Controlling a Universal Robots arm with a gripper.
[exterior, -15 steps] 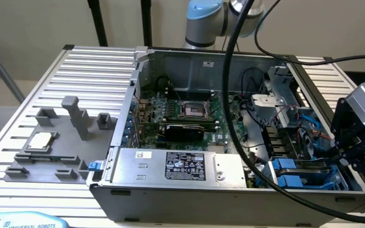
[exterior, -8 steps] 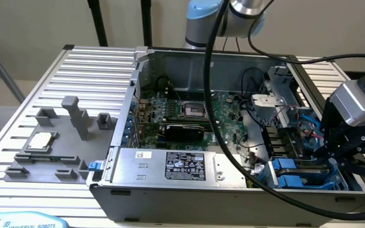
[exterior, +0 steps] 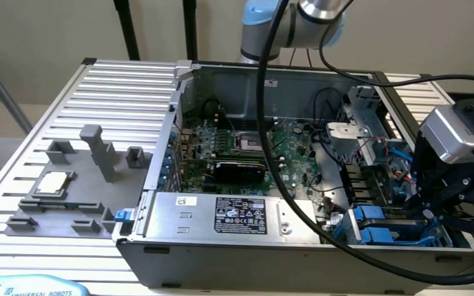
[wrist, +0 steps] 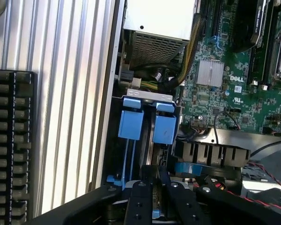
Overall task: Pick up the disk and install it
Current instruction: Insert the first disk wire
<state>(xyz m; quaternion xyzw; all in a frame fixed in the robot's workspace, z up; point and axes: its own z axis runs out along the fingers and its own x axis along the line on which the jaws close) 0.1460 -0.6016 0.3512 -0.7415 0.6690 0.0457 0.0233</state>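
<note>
The disk stands edge-on in the drive bay at the case's front corner. Its bright blue carrier tabs face up, with a thin grey strip between them. In the exterior view the disk sits low at that view's right, beside the power supply. My gripper hangs right over the bay, its black fingers drawn close together on the narrow grey-blue edge running from the carrier. My gripper appears at the exterior view's right, down inside the case rim.
The open computer case holds a green motherboard and a silver power supply with a black label. A grey fixture with a small square chip lies on the ribbed table at the exterior view's left. Black cables cross the case.
</note>
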